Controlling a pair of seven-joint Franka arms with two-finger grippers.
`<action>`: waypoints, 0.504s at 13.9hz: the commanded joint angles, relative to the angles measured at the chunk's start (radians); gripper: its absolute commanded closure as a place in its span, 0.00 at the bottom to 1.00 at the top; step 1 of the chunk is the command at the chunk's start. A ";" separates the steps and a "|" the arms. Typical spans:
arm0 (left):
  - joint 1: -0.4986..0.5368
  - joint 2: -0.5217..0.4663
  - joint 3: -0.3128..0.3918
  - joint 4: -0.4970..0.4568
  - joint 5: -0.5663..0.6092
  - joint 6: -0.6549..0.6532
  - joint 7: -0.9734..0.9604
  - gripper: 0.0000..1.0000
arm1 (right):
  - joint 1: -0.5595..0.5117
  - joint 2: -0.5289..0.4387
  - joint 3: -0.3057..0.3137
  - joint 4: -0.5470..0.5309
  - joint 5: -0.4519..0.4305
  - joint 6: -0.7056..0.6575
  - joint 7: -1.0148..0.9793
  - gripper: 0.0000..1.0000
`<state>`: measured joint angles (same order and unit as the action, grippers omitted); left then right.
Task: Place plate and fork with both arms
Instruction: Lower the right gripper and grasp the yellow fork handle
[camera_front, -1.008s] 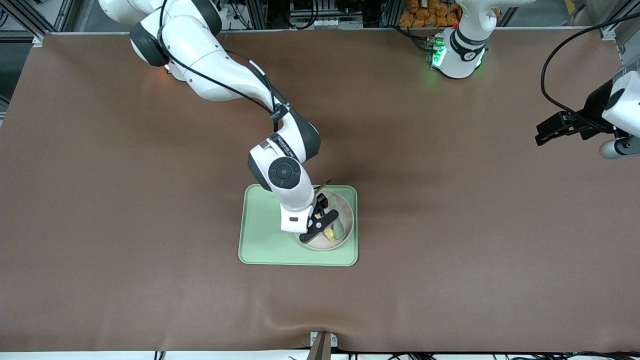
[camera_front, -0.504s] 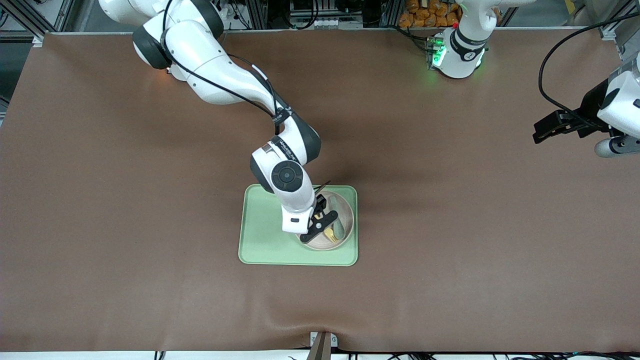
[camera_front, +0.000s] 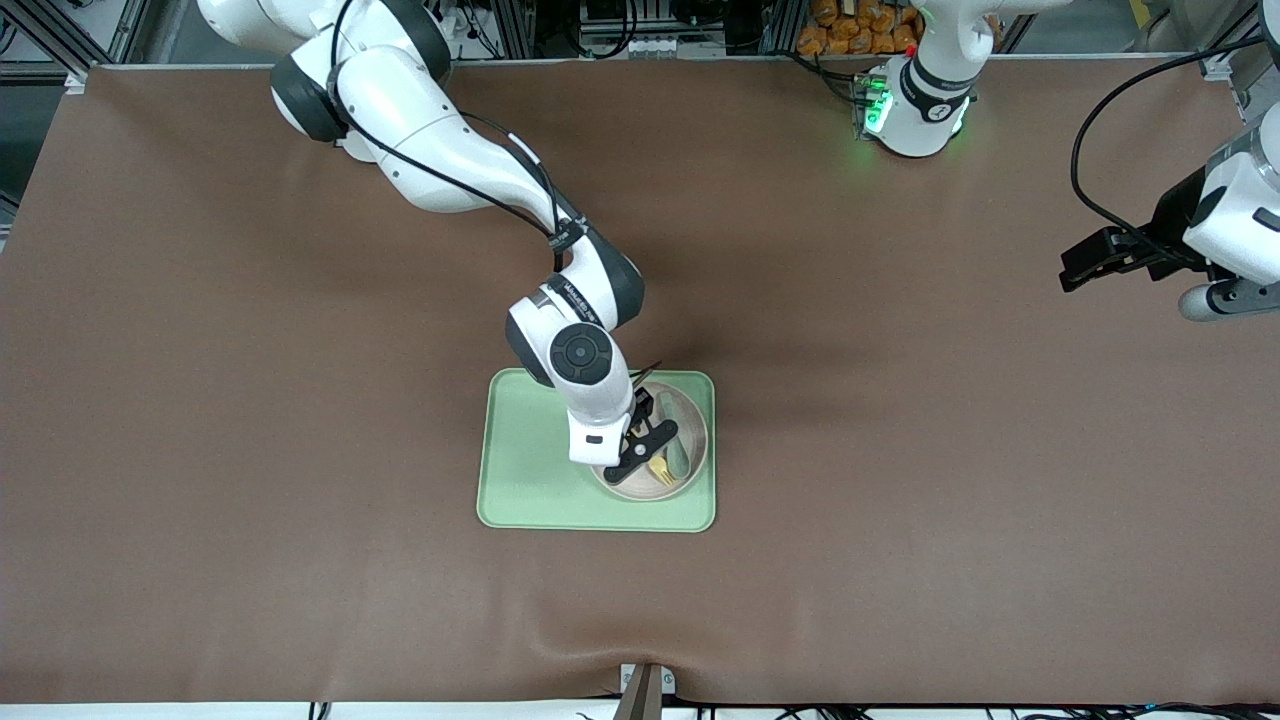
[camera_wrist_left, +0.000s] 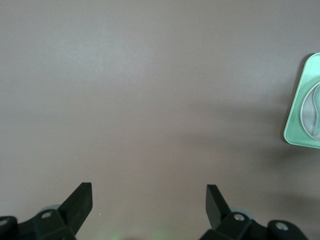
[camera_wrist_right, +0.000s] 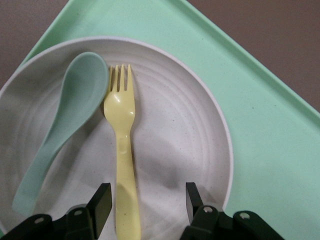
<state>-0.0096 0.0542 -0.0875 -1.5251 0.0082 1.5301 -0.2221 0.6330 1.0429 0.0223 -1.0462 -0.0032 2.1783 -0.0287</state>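
The off-white plate (camera_front: 690, 440) (camera_wrist_right: 190, 130) lies on the light-green tray (camera_front: 530, 470) (camera_wrist_right: 280, 125), at the tray's end toward the left arm. The pale-yellow fork (camera_front: 660, 468) (camera_wrist_right: 122, 150) lies in the plate beside a grey-green spoon (camera_front: 677, 455) (camera_wrist_right: 65, 120). My right gripper (camera_front: 640, 447) (camera_wrist_right: 147, 200) is open just over the plate, its fingers on either side of the fork's handle, holding nothing. My left gripper (camera_front: 1085, 262) (camera_wrist_left: 149, 202) is open and empty in the air over the bare mat at the left arm's end of the table.
The brown mat (camera_front: 300, 560) covers the whole table. The tray's corner with the plate's rim shows at the edge of the left wrist view (camera_wrist_left: 306, 105). A small metal bracket (camera_front: 645, 685) sits at the table's edge nearest the front camera.
The right arm has shifted slightly toward the left arm's end, its gripper staying open over the fork. The left gripper has drifted a little toward the table's middle.
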 joint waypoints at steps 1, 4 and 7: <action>0.013 -0.031 -0.009 -0.030 -0.004 0.016 0.001 0.00 | 0.019 0.017 -0.005 0.008 -0.024 0.023 0.029 0.31; 0.013 -0.030 -0.009 -0.032 -0.004 0.016 0.001 0.00 | 0.020 0.020 -0.005 0.008 -0.049 0.021 0.029 0.34; 0.013 -0.030 -0.009 -0.032 -0.004 0.016 0.003 0.00 | 0.031 0.023 -0.005 0.008 -0.066 0.020 0.039 0.45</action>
<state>-0.0092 0.0541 -0.0875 -1.5266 0.0082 1.5304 -0.2221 0.6463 1.0560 0.0224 -1.0462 -0.0408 2.1909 -0.0211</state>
